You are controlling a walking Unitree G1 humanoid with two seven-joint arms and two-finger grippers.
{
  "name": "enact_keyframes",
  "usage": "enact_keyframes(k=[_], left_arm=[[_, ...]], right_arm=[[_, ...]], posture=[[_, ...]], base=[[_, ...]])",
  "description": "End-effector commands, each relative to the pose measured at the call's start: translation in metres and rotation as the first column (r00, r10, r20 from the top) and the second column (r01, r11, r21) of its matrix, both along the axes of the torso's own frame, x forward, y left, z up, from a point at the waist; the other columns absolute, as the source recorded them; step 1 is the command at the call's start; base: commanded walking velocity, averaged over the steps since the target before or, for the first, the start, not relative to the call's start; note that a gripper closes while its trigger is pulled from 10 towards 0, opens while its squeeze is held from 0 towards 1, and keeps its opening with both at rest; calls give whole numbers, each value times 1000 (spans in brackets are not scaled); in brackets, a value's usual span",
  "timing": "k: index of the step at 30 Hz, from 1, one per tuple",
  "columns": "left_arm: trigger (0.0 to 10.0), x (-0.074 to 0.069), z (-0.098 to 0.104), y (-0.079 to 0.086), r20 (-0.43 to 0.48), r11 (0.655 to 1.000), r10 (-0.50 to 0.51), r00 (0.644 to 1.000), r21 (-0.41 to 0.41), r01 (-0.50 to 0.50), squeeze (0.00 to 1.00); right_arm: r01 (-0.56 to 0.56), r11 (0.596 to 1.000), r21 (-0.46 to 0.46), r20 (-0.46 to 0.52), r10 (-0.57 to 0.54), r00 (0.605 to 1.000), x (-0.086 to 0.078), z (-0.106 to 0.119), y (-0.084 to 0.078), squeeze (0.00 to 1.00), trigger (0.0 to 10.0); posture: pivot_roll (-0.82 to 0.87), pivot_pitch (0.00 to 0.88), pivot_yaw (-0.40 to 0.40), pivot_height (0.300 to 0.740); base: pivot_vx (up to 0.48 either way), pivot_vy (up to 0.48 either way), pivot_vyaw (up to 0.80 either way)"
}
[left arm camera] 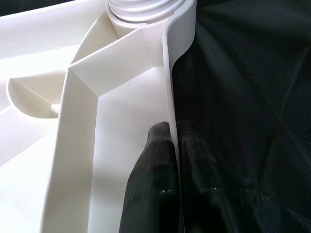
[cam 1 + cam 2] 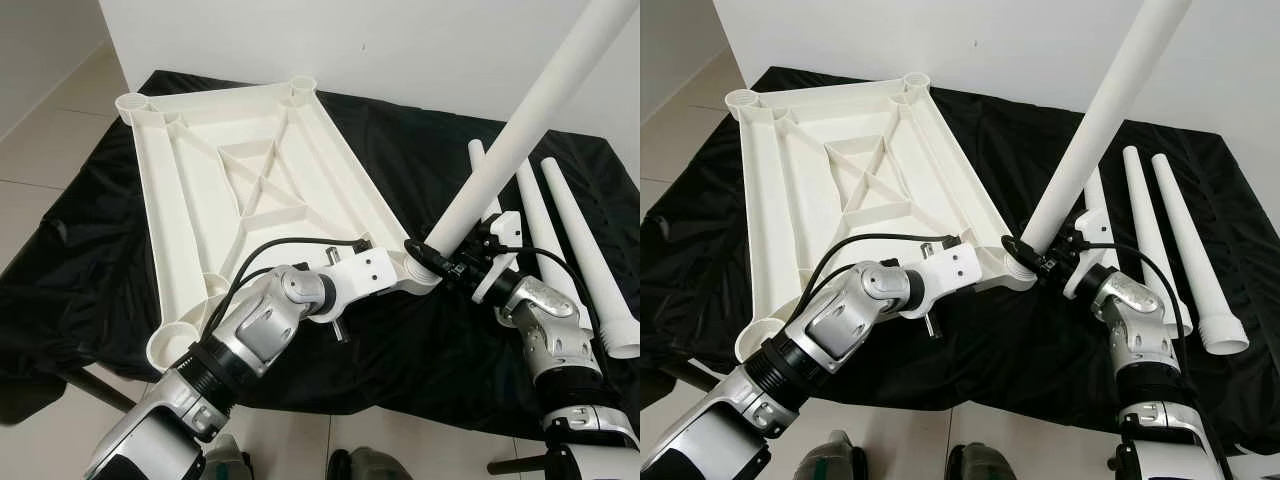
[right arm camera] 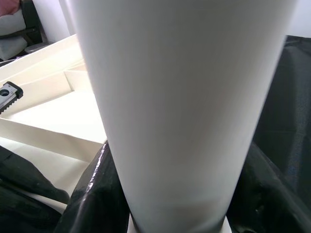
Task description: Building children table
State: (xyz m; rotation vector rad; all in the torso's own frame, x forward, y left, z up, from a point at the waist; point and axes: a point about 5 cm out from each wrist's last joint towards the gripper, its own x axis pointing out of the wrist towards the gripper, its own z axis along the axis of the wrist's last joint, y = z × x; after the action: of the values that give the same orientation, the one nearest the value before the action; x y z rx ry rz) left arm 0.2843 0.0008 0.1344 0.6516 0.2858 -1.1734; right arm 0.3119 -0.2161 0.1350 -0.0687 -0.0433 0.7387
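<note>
A white plastic tabletop lies upside down on a black cloth, its ribs and corner sockets facing up. My left gripper is shut on the tabletop's near right rim, one finger on each side of the wall. A long white table leg leans up to the right, its lower end at the near right corner socket. My right gripper is shut on the base of this leg. Three more white legs lie on the cloth to the right.
The black cloth covers a low surface against a white wall. Tiled floor shows to the left. The spare legs reach almost to the cloth's right front edge.
</note>
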Motion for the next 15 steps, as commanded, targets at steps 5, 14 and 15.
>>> enact_keyframes(k=[5,14,15], left_arm=[[10000,-2,1,-4,18,1000,-27,999,12,27,0],[10000,-3,1,-4,15,1000,-24,1000,9,24,0],[10000,-3,1,-4,15,1000,-23,1000,9,23,0]], right_arm=[[37,999,31,-17,-36,999,-6,-4,-6,0,10000],[82,992,96,-16,-81,997,-12,-3,5,0,10000],[100,990,104,-6,-100,995,-13,-2,7,0,10000]], posture=[[-52,32,-43,740],[-50,37,-51,740],[-48,37,-53,740]], base=[[0,0,0],[0,0,0],[0,0,0]])
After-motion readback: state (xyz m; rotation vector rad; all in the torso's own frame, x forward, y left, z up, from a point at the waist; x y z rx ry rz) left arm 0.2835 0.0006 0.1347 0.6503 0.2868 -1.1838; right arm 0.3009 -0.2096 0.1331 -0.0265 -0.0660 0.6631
